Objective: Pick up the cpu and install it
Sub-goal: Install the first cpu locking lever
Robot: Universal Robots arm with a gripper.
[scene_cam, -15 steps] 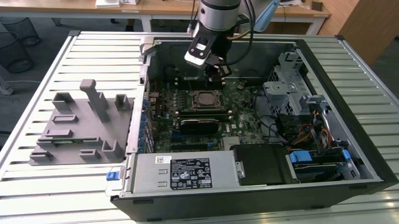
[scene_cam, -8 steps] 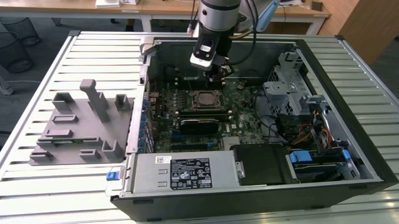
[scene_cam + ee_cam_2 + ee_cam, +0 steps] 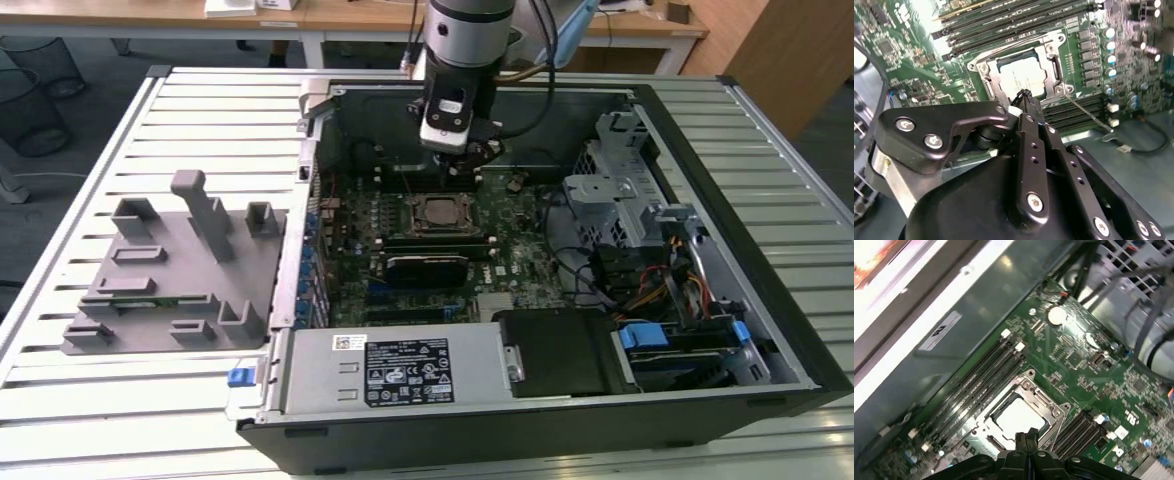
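Note:
The cpu [image 3: 437,213], a small square chip with a pale metal top, lies flat inside the open socket frame on the green motherboard [image 3: 514,255]. It appears in both wrist views [image 3: 1021,75] [image 3: 1016,417]. My gripper [image 3: 470,160] hangs above the board toward the case's back wall, a little behind the socket. In both wrist views the black fingers [image 3: 1026,102] [image 3: 1026,436] are pressed together with nothing between them, their tips over the socket's edge and apart from the chip.
The open computer case [image 3: 694,130] lies on a slatted white table. A grey plastic tray [image 3: 160,270] with upright blocks sits at the exterior view's left. A long black module [image 3: 427,265], the power supply [image 3: 387,370], a drive cage [image 3: 607,190] and cables [image 3: 654,280] surround the socket.

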